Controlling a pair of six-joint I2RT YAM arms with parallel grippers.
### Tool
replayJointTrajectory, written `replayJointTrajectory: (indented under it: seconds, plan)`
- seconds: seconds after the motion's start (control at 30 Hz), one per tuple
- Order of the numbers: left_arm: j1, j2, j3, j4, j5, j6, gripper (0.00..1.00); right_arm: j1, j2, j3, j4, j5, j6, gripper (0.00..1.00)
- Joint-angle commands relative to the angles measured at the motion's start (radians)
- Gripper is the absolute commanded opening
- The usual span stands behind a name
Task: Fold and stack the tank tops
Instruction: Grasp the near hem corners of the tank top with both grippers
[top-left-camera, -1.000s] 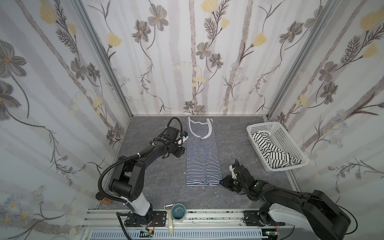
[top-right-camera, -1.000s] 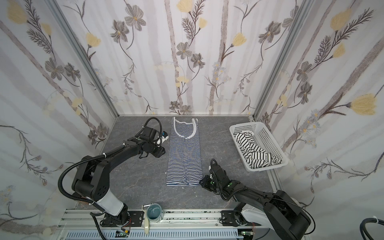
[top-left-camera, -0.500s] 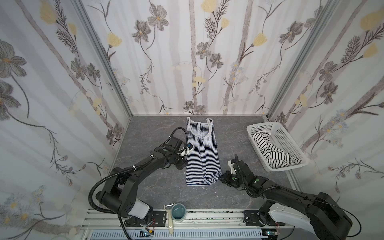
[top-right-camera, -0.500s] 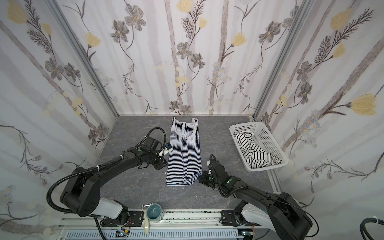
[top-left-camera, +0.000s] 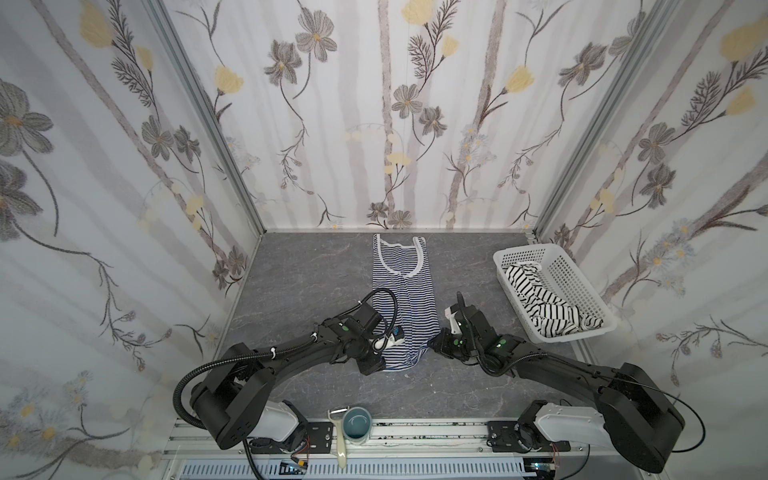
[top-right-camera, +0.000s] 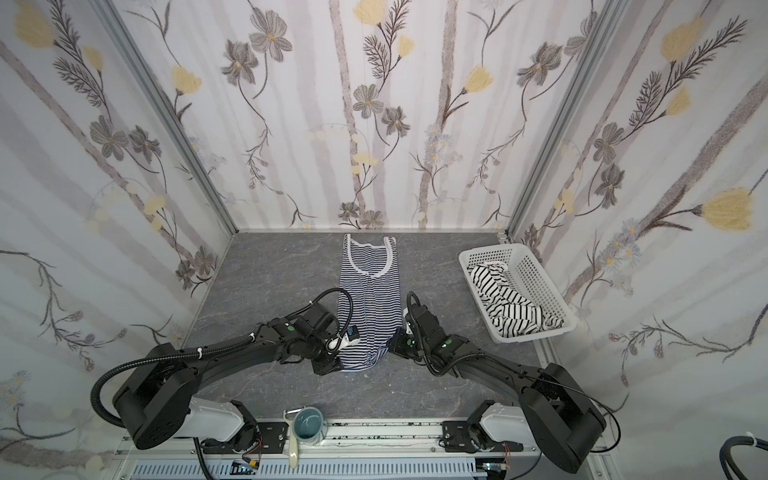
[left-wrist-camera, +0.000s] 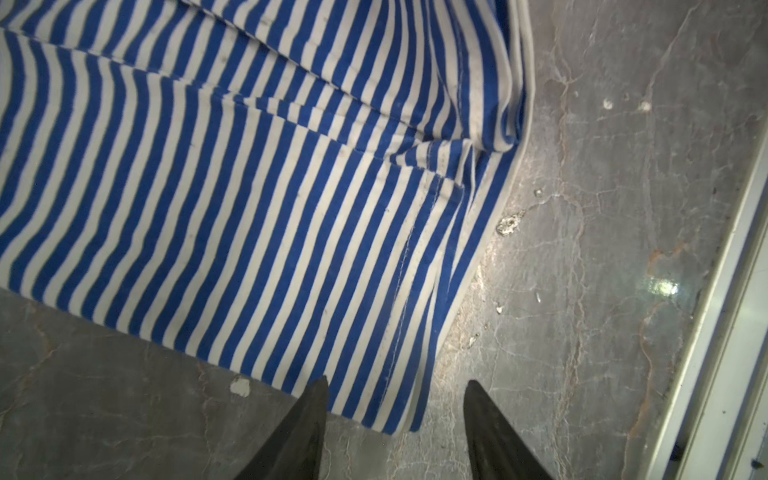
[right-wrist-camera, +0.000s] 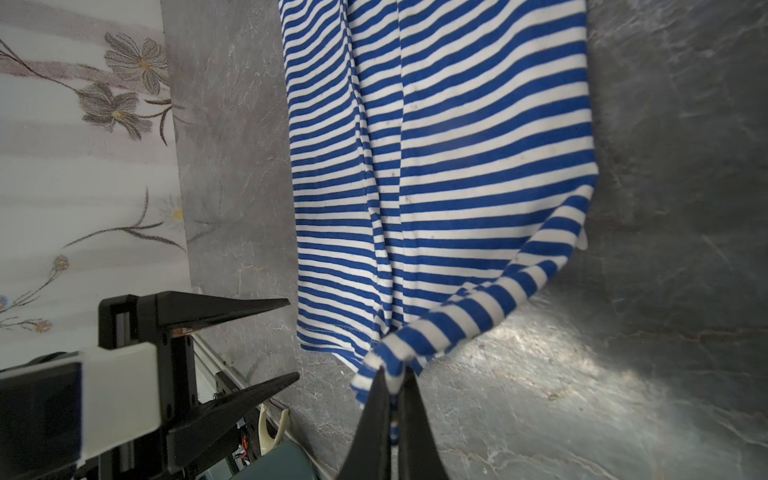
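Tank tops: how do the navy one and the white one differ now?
The navy top lies on the table; the white top is crumpled in the basket. Navy top: fine dense stripes; white top: wider black ones. The right end effector pinches the navy top's corner; the white top is untouched. Both striped.

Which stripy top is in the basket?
The white top with wide black stripes, crumpled in the basket. The navy-striped top lies out on the table instead.

My arms (top-left-camera: 561, 370): matte black links, green dots at the joints. Bases (top-left-camera: 278, 419): white shells. Ribbed black hose (top-left-camera: 178, 395) loops off my left arm (top-left-camera: 286, 359); thin black cable (top-left-camera: 703, 428) off my right. Fingers (left-wrist-camera: 299, 432): black, tapering to points.
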Motion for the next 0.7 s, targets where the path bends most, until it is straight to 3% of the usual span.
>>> replayJointTrajectory:
  seconds: [0.0,0.5,0.57,0.67]
  plan:
    - [-0.016,0.010,-0.005,-0.005,-0.004,0.025,0.54,-0.004,0.021,0.029,0.021,-0.013,-0.012,0.00]
    - [-0.031,0.068,-0.035,0.022,-0.063,0.043,0.52,-0.023,0.072,0.040,0.046,-0.039,-0.014,0.00]
    - [-0.035,0.080,-0.036,0.023,-0.073,0.046,0.46,-0.023,0.072,0.039,0.047,-0.040,-0.014,0.00]
    - [-0.047,0.105,-0.041,0.020,-0.118,0.055,0.27,-0.031,0.072,0.033,0.047,-0.039,-0.012,0.00]
